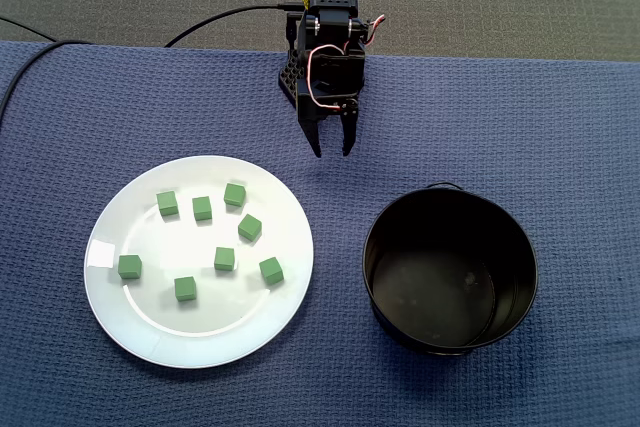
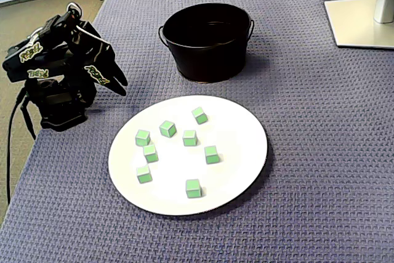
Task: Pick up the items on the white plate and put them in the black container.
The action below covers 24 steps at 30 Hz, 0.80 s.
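**A:** The arm is folded up at the far edge of the blue cloth [image 1: 560, 147]. The gripper [image 1: 333, 150] has its jaws parted just a little, with nothing between them.

**B:** All the work is on the white plate [image 1: 150, 332]. There are eight green cubes [image 1: 224, 259], scattered, none touching another.

**A:** Which way from the gripper?

**B:** In a fixed view, down and to the left. The closest cube [image 1: 235, 194] sits near the plate's upper rim, a little left of the fingertips.

**A:** And the black container [image 1: 430, 292]?

**B:** Down and to the right, beside the plate with a strip of cloth between them. It looks empty, so I'd say the job hasn't started.

**A:** In a fixed view from the side, the gripper [image 2: 120, 84] hangs off the plate's [image 2: 240, 133] left rim. The container [image 2: 206, 60] stands beyond the plate.

**B:** So the plate and the container lie on opposite sides of the gripper's line. A cube has no long axis, but these are each turned differently. My guess is the jaws need to open wider and square up to two flat faces of that closest cube.
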Motion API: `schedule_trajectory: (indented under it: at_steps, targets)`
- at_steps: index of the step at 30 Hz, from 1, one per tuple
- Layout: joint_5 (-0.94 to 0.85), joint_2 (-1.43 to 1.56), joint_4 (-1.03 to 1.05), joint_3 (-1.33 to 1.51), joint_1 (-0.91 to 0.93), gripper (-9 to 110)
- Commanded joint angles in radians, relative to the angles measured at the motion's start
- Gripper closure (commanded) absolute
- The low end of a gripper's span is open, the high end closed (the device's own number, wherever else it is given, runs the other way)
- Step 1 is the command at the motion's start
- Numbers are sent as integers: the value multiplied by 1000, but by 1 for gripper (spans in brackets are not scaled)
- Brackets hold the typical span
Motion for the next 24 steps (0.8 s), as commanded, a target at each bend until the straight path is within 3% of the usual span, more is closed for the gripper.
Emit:
schedule_trajectory:
  at_steps: [1, 12, 19, 24]
  targets:
    - [26, -940, -264, -459, 411, 85]
    - [21, -928, -259, -425, 396, 90]
    - [-44, -1011, -347, -558, 492, 84]
    - [-46, -1045, -244, -735, 520, 85]
